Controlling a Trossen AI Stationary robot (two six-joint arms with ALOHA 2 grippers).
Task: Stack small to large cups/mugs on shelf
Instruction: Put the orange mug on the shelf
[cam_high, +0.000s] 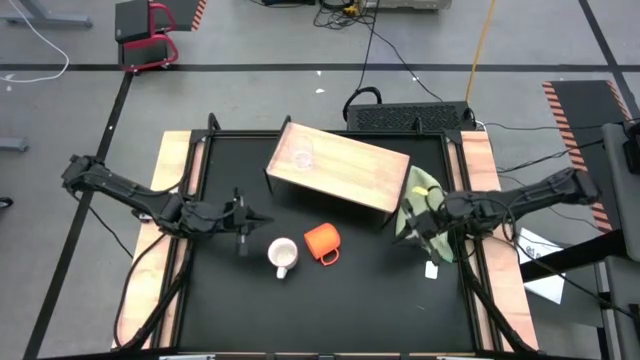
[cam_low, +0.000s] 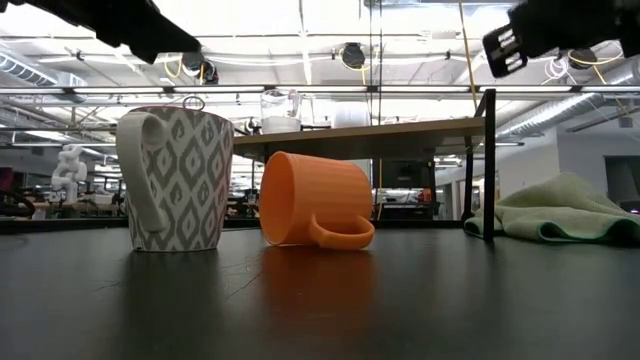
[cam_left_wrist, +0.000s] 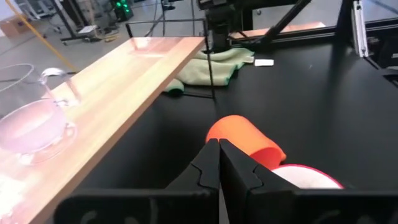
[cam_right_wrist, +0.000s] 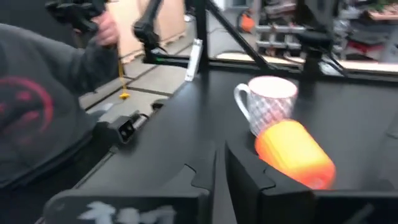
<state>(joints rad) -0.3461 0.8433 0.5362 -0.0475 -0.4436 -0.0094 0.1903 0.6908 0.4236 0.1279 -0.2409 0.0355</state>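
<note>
On the near middle of the black desk stands the white patterned mug, upright, its mouth open to the top. Just to its right, close but apart from it, the orange mug lies on its side with its handle resting on the desk. Level with these two, the left gripper hangs above the desk to the left of the white patterned mug, touching nothing, its jaws pressed together and empty. Over at the right edge the right gripper hovers beside a crumpled green cloth; its jaws stand nearly together with only a thin slit between them, and they pinch nothing. Farther back, the shelf sits across the far middle of the desk, turned at a slant. The clear cup stands upright on the shelf's left part. A person's grey sleeve shows in the right wrist view.
</note>
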